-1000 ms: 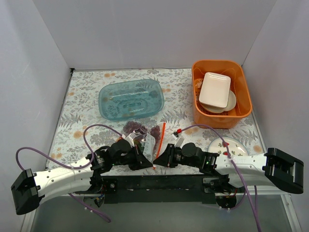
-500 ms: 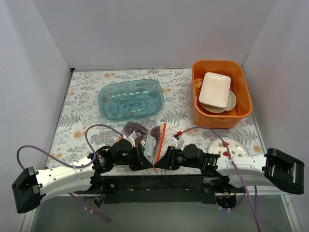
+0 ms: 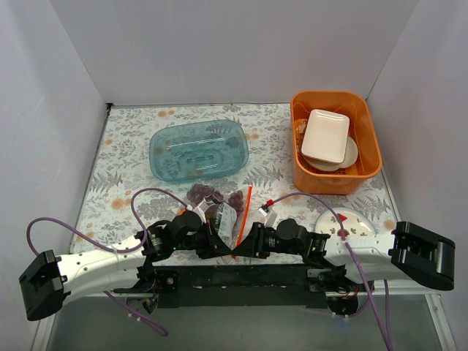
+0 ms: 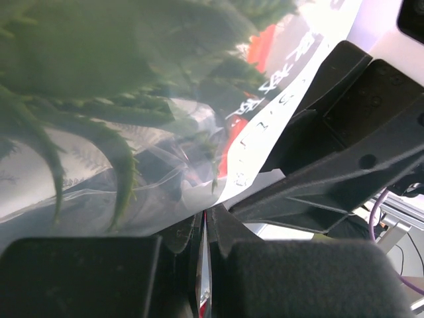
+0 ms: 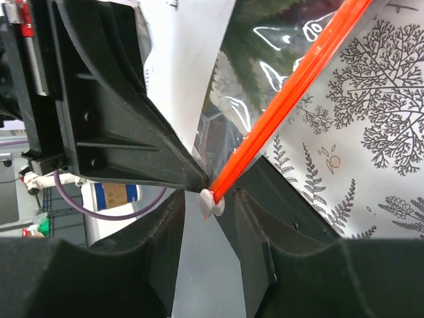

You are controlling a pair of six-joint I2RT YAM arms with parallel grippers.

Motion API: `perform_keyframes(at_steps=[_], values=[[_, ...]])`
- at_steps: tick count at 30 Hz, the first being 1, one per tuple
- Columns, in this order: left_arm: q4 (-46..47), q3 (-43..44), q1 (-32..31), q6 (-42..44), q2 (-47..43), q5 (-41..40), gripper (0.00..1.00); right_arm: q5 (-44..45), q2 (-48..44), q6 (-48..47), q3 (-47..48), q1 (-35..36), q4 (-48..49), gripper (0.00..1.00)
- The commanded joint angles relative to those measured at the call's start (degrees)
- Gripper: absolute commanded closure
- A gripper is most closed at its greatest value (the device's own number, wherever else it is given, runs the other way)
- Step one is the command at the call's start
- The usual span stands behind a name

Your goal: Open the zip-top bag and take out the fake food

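The zip-top bag (image 3: 223, 216) lies at the near middle of the table, its orange-red zip strip (image 3: 243, 212) along the right edge. Purple grape bunches (image 3: 205, 194) show at its far end. My left gripper (image 3: 221, 247) is shut on the bag's near edge; in the left wrist view (image 4: 205, 228) the plastic is pinched flat between the jaws, and green pineapple leaves (image 4: 99, 132) show through the bag (image 4: 165, 172). My right gripper (image 3: 238, 248) is open. Its fingers stand on either side of the white slider (image 5: 212, 202) at the strip's near end (image 5: 291, 86).
A translucent teal tray (image 3: 199, 150) sits behind the bag. An orange bin (image 3: 296, 139) holding white dishes (image 3: 325, 135) stands at the back right. A watermelon-printed plate (image 3: 351, 221) lies near the right arm. Purple cables loop over both arms.
My right gripper has moved slightly toward the near side, closing in on the near end of the zip strip. The left gripper and the bag have barely moved.
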Motion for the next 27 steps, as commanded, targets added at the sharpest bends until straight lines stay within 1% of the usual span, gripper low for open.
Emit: perform_keyframes(at_steps=[1,3,4,6,9,11,12,18,19,21,22,25,27], values=[[0.4,1.5,-0.3,-0.4,-0.5,0.5,1.0,-0.5,1.1,1.0,0.9,0.0,4.5,0.64],[0.1,1.4,-0.3,-0.5,-0.6,0.4,1.0,0.2,0.5,1.4,0.1,0.0,4.3,0.72],[-0.2,1.4,-0.3,-0.5,-0.7,0.6,1.0,1.0,-0.3,1.4,-0.1,-0.2,3.9,0.78],[-0.6,1.1,-0.3,-0.6,-1.0,0.9,1.0,2.1,-2.5,1.4,-0.5,-0.4,1.2,0.82],[-1.0,0.6,-0.3,-0.7,-1.6,2.4,1.0,5.2,-5.4,0.8,-0.7,-1.3,-3.4,0.83],[-1.5,0.5,-0.3,-0.5,-1.9,3.7,1.0,6.3,-8.1,0.1,-0.6,-3.2,-5.7,0.83],[-1.7,0.5,-0.3,-0.4,-2.2,4.0,1.0,6.3,-9.5,-0.4,-0.1,-4.1,-8.4,0.83],[-4.8,1.6,-0.3,0.8,-4.4,5.9,1.0,4.9,-12.7,-4.1,0.6,-12.9,-14.1,0.85],[-6.0,1.9,-0.3,0.9,-5.0,6.0,1.0,4.6,-13.1,-5.1,1.7,-15.3,-16.2,0.85],[-7.2,2.4,-0.3,1.1,-5.9,6.0,1.0,4.5,-13.3,-8.2,3.4,-17.4,-19.0,0.85],[-8.5,2.5,-0.3,1.2,-6.9,6.0,1.0,5.3,-13.4,-9.4,4.6,-19.0,-21.8,0.86],[-11.0,3.1,-0.3,1.4,-8.4,6.2,1.0,9.0,-14.1,-13.8,8.7,-20.9,-26.6,0.86],[-12.5,3.6,-0.3,1.3,-10.1,6.0,1.0,10.0,-14.8,-16.4,11.4,-22.0,-29.6,0.86]])
